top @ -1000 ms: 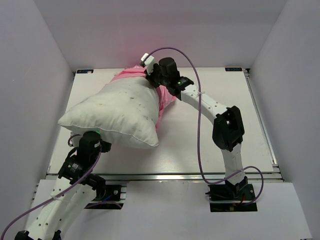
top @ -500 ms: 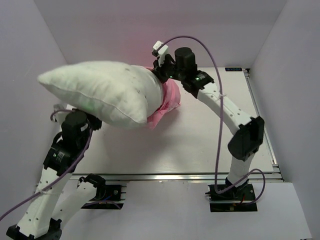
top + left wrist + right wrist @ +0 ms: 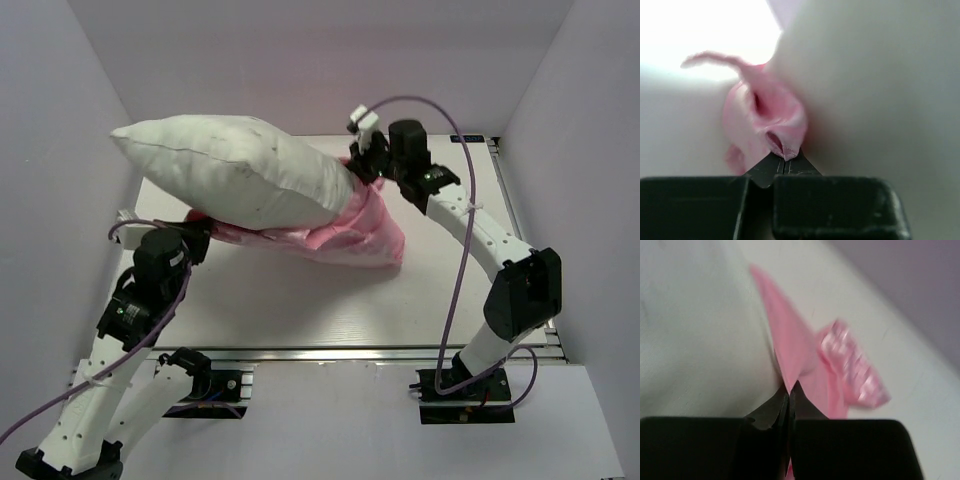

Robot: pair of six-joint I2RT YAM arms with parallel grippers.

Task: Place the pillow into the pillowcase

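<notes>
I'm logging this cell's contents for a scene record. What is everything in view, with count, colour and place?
table: one, white, floor of the cell.
walls: three, pale grey, left, back and right of the table.
pillow: one, white with dark specks, lifted above the table's left half.
pillowcase: one, pink, under the pillow and at its right end, drooping toward the table.
arms: two, white with black joints, based at the near edge.
cables: two, purple, one along each arm.
left gripper: one, black, shut on the pillowcase beneath the pillow.
right gripper: one, black, shut on the pillowcase at the pillow's right end.
</notes>
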